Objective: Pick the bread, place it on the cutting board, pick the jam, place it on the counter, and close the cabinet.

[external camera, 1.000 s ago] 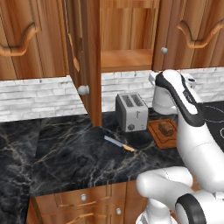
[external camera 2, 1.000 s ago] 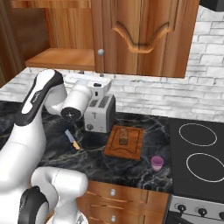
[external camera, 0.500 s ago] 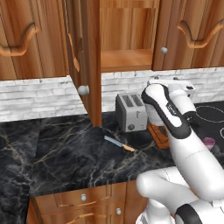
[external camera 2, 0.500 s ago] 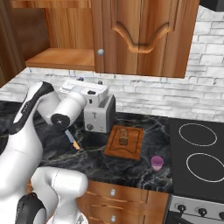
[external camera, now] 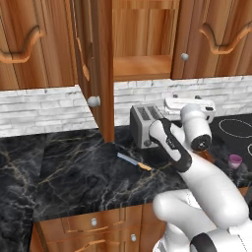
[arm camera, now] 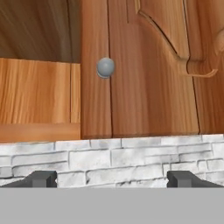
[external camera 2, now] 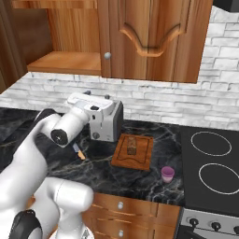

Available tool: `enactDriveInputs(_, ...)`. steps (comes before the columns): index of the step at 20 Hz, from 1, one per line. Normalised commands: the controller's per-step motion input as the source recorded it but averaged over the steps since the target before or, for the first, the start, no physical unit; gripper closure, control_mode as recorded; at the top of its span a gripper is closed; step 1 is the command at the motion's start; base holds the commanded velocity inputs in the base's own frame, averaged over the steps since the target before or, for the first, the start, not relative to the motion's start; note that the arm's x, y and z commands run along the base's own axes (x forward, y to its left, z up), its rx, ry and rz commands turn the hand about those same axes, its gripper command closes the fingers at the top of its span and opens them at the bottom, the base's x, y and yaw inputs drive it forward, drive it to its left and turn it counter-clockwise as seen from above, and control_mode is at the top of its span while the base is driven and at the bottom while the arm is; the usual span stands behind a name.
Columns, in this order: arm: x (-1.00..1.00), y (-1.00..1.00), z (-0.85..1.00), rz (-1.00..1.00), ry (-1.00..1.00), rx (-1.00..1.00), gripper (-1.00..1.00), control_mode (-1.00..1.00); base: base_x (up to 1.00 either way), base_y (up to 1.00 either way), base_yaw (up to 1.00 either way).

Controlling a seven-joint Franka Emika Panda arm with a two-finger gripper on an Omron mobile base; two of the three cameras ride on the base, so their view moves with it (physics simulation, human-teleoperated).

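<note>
Bread [external camera 2: 132, 145]: small dark brown chunk lying on the cutting board [external camera 2: 140, 158], which rests on the black marble counter [external camera 2: 186, 140] just right of the silver toaster [external camera 2: 108, 123]. Jam [external camera 2: 167, 174], purple-lidded, stands on the counter in front of the board's right corner. Cabinet [external camera: 142, 44]: one door [external camera: 96, 69] swung open, shelf exposed. Gripper [arm camera: 111, 178]: raised above the toaster, facing the wall cabinet, jaws spread wide and holding nothing. A knife [external camera: 134, 162] lies left of the toaster.

Arm drew its hand back from the wall: gripper [arm camera: 112, 178] now level above the toaster [external camera 2: 106, 123], jaws wide, facing the cabinet [arm camera: 144, 70] and brick wall [arm camera: 113, 159].
</note>
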Motion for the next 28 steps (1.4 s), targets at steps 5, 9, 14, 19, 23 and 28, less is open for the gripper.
enactDriveInputs(5,-0.23,0.06,0.3,-0.06,0.14,0.0,-1.0,-1.0,0.0,0.0,0.0)
enactDriveInputs(9,-0.22,0.05,0.33,-0.06,0.15,0.0,-1.0,-1.0,0.0,0.0,0.0)
enactDriveInputs(14,-0.27,0.06,0.33,-0.05,0.16,0.0,-1.0,-1.0,0.0,0.0,0.0)
enactDriveInputs(19,-0.32,0.06,0.26,-0.05,0.14,0.0,-1.0,-1.0,0.0,0.0,0.0)
enactDriveInputs(23,-0.31,0.15,0.09,0.0,0.04,-0.02,-1.0,-1.0,0.0,0.0,0.0)
enactDriveInputs(28,-0.27,0.18,0.07,0.0,0.0,-0.01,-1.0,-1.0,0.0,0.0,0.0)
